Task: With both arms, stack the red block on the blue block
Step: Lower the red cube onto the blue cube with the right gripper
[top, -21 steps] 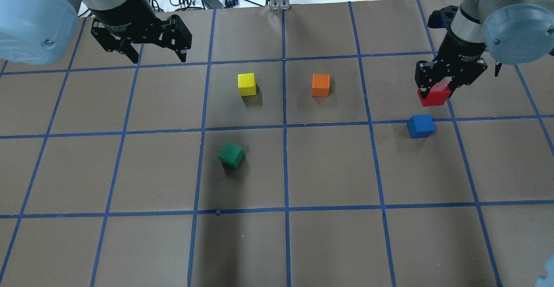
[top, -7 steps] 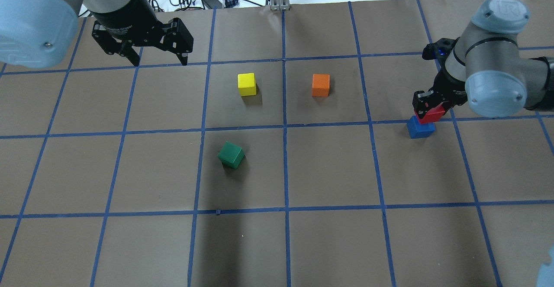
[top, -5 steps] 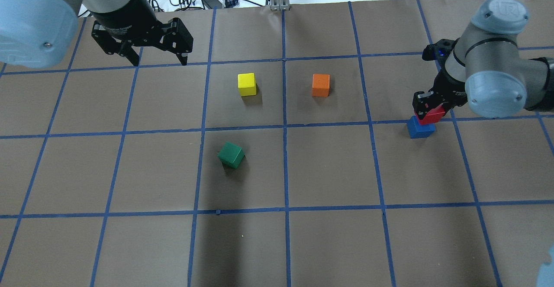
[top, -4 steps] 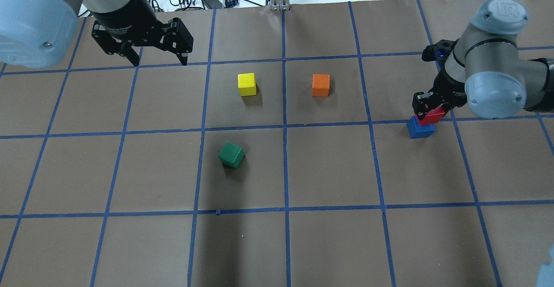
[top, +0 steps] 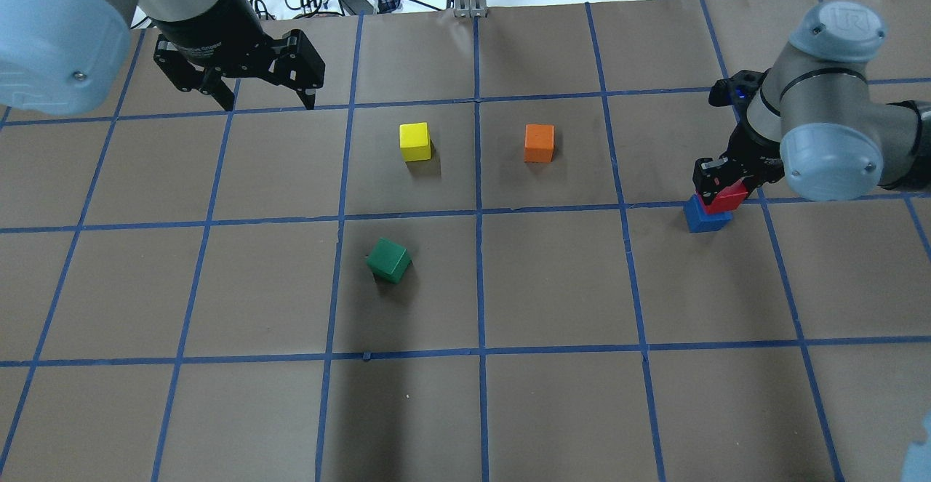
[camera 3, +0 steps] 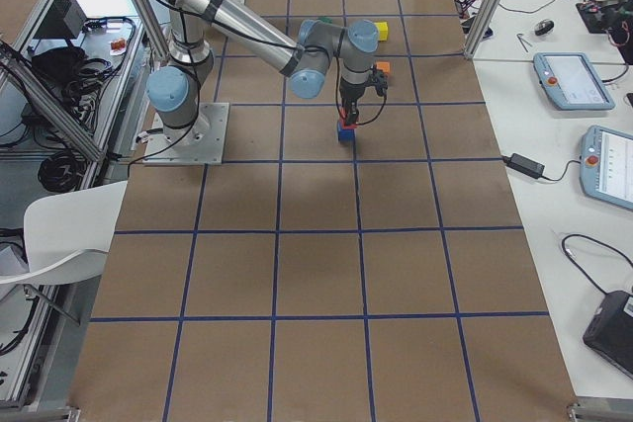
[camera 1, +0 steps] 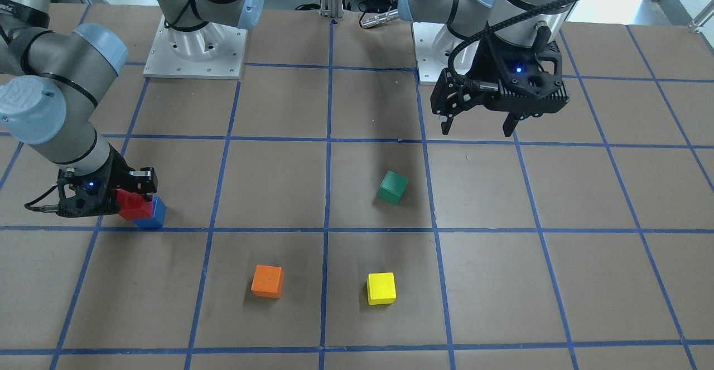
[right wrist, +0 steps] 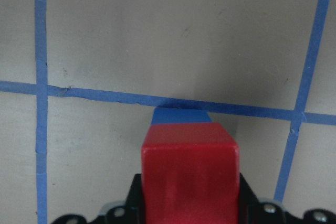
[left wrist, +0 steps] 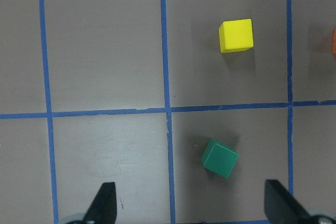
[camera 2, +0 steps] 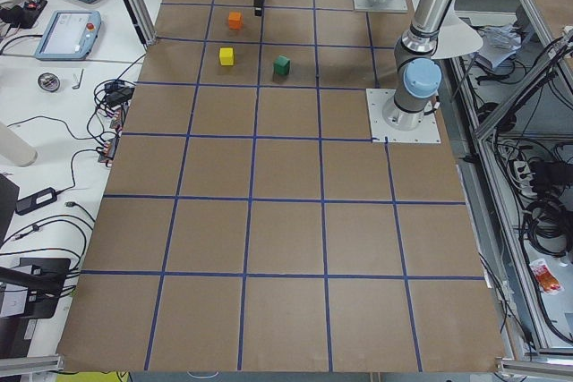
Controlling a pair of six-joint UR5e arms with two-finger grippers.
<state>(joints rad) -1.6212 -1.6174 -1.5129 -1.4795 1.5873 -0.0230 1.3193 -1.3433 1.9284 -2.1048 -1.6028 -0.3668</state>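
The right gripper (camera 1: 136,200) clamped the red block (right wrist: 189,171) just above the blue block (camera 1: 154,217); the left gripper (camera 1: 477,131) hung wide open, empty, well apart.

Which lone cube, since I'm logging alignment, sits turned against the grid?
The green cube: edges diagonal to the tape, while yellow cube and orange cube sit square.

My table (top: 553,286): brown surface marked with a blue tape grid (top: 478,212). Resting directly on it I find the blue block (top: 704,220) on my right, just beside a tape line; the green cube (top: 388,260), askew to the grid; the yellow cube (top: 414,141) and orange cube (top: 539,142), square, in adjoining cells.
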